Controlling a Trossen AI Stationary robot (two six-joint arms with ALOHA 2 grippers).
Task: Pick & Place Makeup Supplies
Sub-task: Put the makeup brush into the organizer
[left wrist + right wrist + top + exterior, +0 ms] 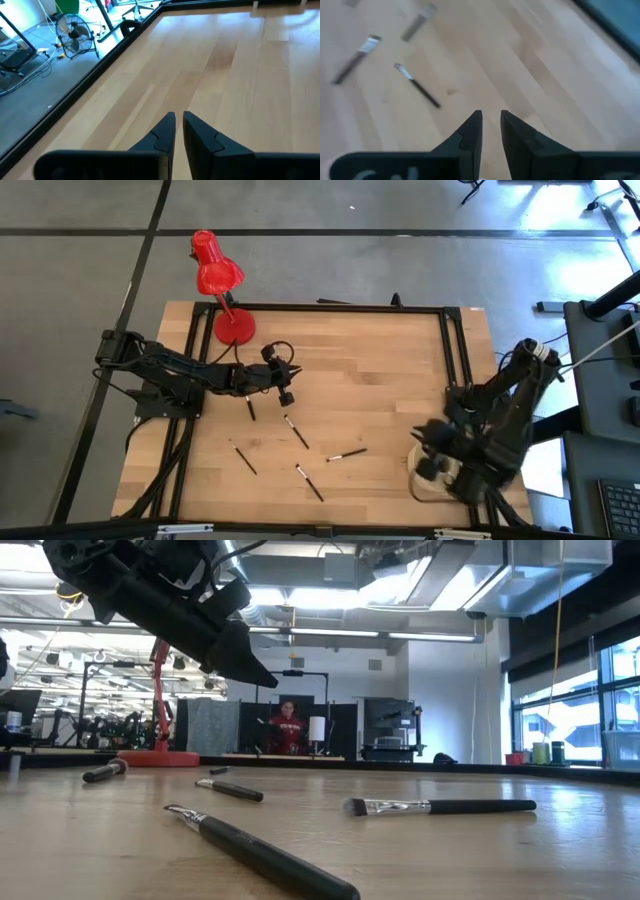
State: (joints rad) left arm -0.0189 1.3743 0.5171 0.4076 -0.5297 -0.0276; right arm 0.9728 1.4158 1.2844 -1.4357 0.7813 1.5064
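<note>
Table (400,380): light wooden top in a black frame
Makeup brushes, count: five visible in the high view, all lying flat on the wood, none held
Brush nearest left gripper (250,408): below the left arm's wrist, apart from it
Second brush (296,431): slanted, near the table's middle
Third brush (243,457): slanted, toward the front left
Fourth brush (309,482): slanted, near the front edge
Fifth brush (346,453): nearly level, right of the others, light tip at its left end
Left gripper (178,125): reaching over the left-centre of the table, above bare wood; fingers almost together, narrow gap, nothing between them
Right gripper (491,125): at the front right of the table, raised; fingers slightly parted, nothing gripped; one brush (417,86) lies ahead of it
White object (430,480): under the right arm, kind unclear
Red lamp (218,280): at the table's back left corner
</note>
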